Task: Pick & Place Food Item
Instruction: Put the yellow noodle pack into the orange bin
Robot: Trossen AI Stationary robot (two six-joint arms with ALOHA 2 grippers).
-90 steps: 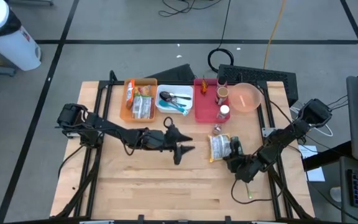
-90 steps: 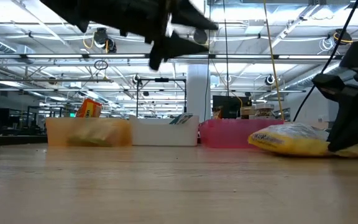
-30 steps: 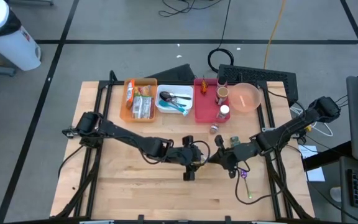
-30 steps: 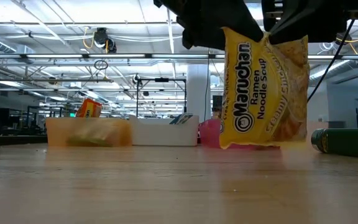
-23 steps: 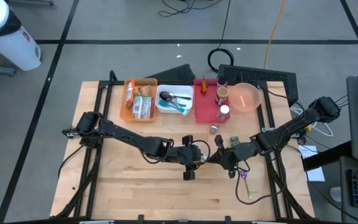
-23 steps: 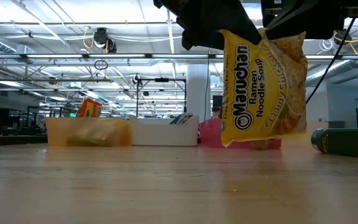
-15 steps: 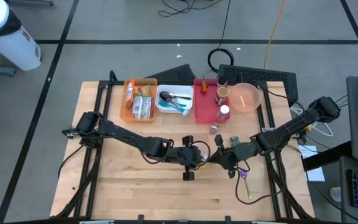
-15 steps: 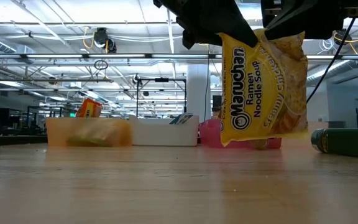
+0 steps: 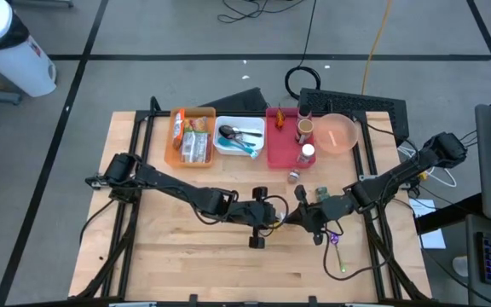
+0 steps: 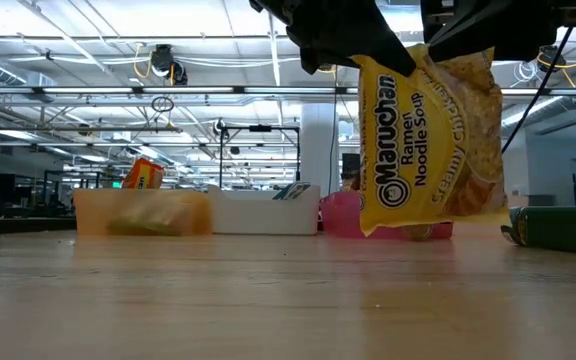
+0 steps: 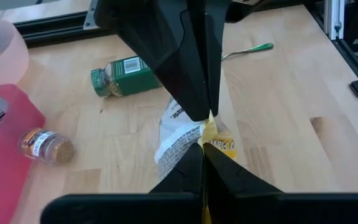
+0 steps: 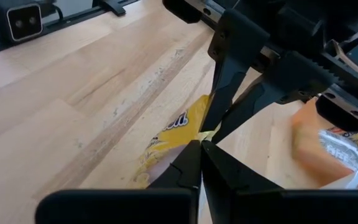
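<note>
A yellow ramen noodle packet (image 10: 428, 150) hangs over the middle of the table, between my two grippers. My left gripper (image 9: 274, 218) comes from the table's left and my right gripper (image 9: 296, 217) from its right. Their tips meet nose to nose, and both are shut on the packet's top edge. Only a sliver of yellow packet (image 9: 282, 220) shows between them from above. In the left wrist view the packet (image 11: 182, 134) drops away below the fingertips. My left gripper pinches the packet's top seam (image 11: 207, 132) between its two fingers, at their free ends. It comes slanting down from the table's left. The packet hangs below, clear of the table. My right gripper pinches the same top seam (image 12: 205, 135) right next to the left fingers (image 12: 229, 118), coming from the table's right. The packet hangs flat below it with its printed face toward the near edge.
Along the far edge stand an orange bin (image 9: 190, 136) with packets, a white bin (image 9: 239, 138) with utensils, a red bin (image 9: 286, 147) and a pink bowl (image 9: 337, 134). A green spice jar (image 9: 322, 194) and a small jar (image 9: 295, 176) lie right of centre. A green-handled utensil (image 9: 335, 247) lies nearer.
My left gripper has shut on the packet's top edge beside my right gripper. The packet has been lifted off the table and carried toward the table's left, and now hangs. Both arms have moved from where they were.
</note>
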